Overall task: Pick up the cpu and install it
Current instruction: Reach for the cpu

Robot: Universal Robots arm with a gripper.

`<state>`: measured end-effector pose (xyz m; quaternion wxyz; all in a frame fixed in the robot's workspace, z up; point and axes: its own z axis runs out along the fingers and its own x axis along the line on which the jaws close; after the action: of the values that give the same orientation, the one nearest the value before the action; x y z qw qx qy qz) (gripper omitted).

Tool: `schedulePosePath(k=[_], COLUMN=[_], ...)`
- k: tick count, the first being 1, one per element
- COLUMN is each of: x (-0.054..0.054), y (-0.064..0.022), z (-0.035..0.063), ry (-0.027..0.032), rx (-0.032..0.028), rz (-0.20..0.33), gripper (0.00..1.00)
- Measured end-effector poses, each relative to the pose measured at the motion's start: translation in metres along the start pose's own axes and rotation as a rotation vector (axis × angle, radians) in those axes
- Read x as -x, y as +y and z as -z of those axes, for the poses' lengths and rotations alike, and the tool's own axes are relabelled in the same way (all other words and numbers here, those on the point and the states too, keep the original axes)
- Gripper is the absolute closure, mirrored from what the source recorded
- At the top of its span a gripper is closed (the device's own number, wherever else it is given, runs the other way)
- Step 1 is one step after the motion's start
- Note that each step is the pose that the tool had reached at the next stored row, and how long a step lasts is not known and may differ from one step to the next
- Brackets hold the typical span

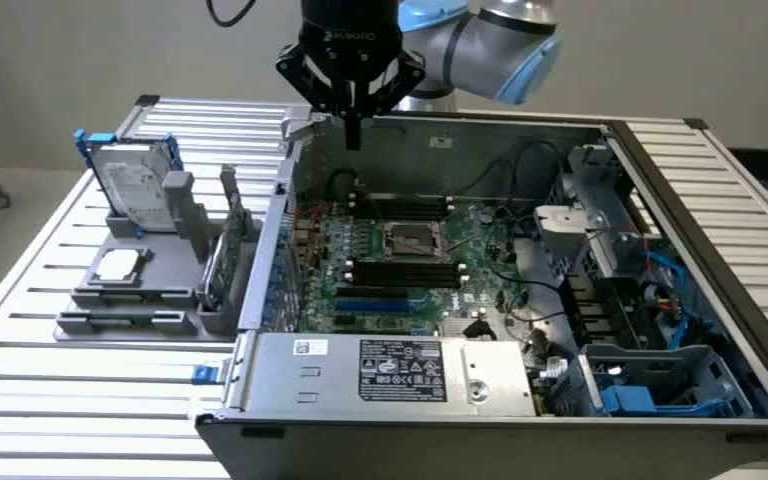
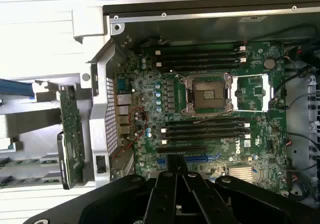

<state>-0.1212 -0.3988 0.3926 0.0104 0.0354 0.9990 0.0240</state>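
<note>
You can see a big silver metal table [image 1: 37,400] made of long slats, and on it sits an open dark grey computer case [image 1: 704,230] with its side off

The grey and light blue robot arm [image 1: 491,40] reaches in from behind the case, at the far side of the table

Inside the case lies a wide green board [image 1: 484,235] [image 2: 250,149] full of little parts and long black slots. At the near end of the case there is a silver metal box with a white label [image 1: 398,375]

On the exterior view's left of the case, a grey plastic holder [image 1: 131,300] rests on the table. A silver hard drive in a blue frame [image 1: 137,180] stands upright at the far end of that holder

Your black pincer [image 1: 352,140] [image 2: 176,169] hangs over the inside of the case, pointing down at the green board. It is clenched tight, with its two fingers pressed together

The dark square socket with a metal frame [image 1: 408,238] [image 2: 207,95] sits in the middle of the green board, below the pincer

The small flat square cpu with a shiny silver top [image 1: 117,265] lies flat on the grey holder, just in front of the hard drive. It is outside the case, well apart from the pincer and from the socket
</note>
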Motion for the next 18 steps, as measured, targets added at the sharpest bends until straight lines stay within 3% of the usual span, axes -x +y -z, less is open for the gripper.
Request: schedulePosePath(k=[10, 11, 14, 18], x=[0.000, -0.001, -0.010, -0.027], y=[0.0001, 0.0004, 0.0018, 0.0038], z=[0.0000, -0.0001, -0.0001, -0.0006], ry=[0.0001, 0.0020, 0.0062, 0.0073], rx=[-0.0001, 0.0004, 0.0030, 0.0070], rz=[0.000, 0.000, 0.000, -0.001], gripper=[0.89, 0.89, 0.89, 0.89])
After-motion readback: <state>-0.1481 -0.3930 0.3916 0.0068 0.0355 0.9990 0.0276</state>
